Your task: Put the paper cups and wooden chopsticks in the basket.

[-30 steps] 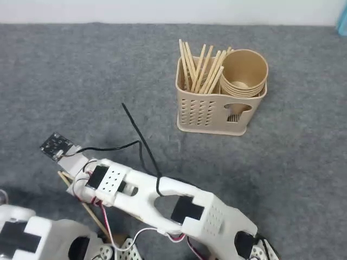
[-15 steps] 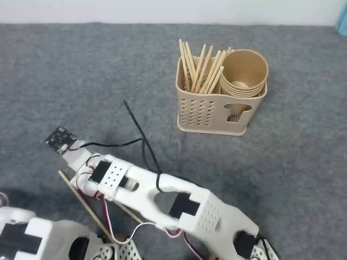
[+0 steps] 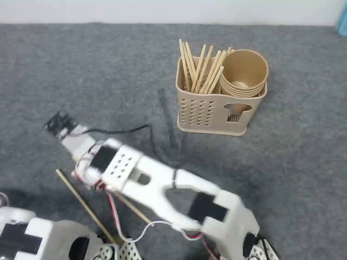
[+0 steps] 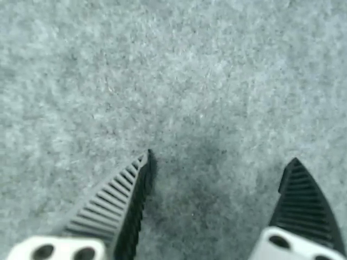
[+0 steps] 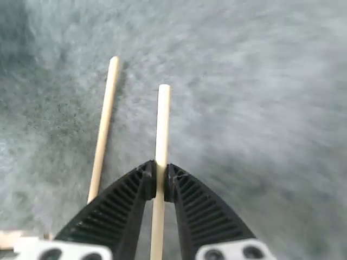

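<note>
Grey, felt-like tabletop all the way across, and a pale wall runs along its far edge. Up at the far side stands the tan basket. It's upright, with a bundle of chopsticks leaning in one compartment and a stack of paper cups nested in the other, rims above the basket wall.

Down at the near side, the right arm stretches out low over the tabletop, well apart from the basket. The wrist camera gives the close look: the right gripper is pressed together on the held chopstick, which is pinched between the ribbed pads with its blunt end poking out past the fingertips. From above, a short stretch of that stick shows under the arm.

Just beside it, not touching, the loose chopstick lies flat on the felt, nearly parallel to the held one. From above it runs diagonally along the arm's outer side.

Over on the other side, the left gripper hangs above bare grey felt, jaws spread wide, nothing between them.
</note>
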Tool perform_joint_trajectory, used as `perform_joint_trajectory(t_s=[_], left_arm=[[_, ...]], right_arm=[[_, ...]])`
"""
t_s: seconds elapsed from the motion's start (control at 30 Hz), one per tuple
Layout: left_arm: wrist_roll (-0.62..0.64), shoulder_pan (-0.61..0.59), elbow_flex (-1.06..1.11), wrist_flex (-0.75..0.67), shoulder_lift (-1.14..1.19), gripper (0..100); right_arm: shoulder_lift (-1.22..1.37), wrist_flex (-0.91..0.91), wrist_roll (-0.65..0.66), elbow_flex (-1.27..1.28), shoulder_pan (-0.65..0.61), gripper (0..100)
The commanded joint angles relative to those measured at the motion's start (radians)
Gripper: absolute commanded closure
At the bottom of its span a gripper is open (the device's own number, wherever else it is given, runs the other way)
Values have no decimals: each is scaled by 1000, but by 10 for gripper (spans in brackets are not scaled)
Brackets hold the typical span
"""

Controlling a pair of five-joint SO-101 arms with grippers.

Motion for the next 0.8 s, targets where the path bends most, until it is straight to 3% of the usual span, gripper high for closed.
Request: perform_joint_trajectory(t_s=[0.0,0.17,0.33,0.47,0.77], left_arm=[[-11,-32,44,0,17,636],[-11,-20,44,0,17,636],[-11,-20,44,0,17,636],[-11,-20,44,0,17,636],[-11,-18,44,0,17,636]], right_arm=[[-211,128,8,-32,74,991],[-412,239,8,32,127,991],[-634,179,9,322,194,991],[-826,-36,9,583,315,991],[-1138,-751,6,942,567,991]])
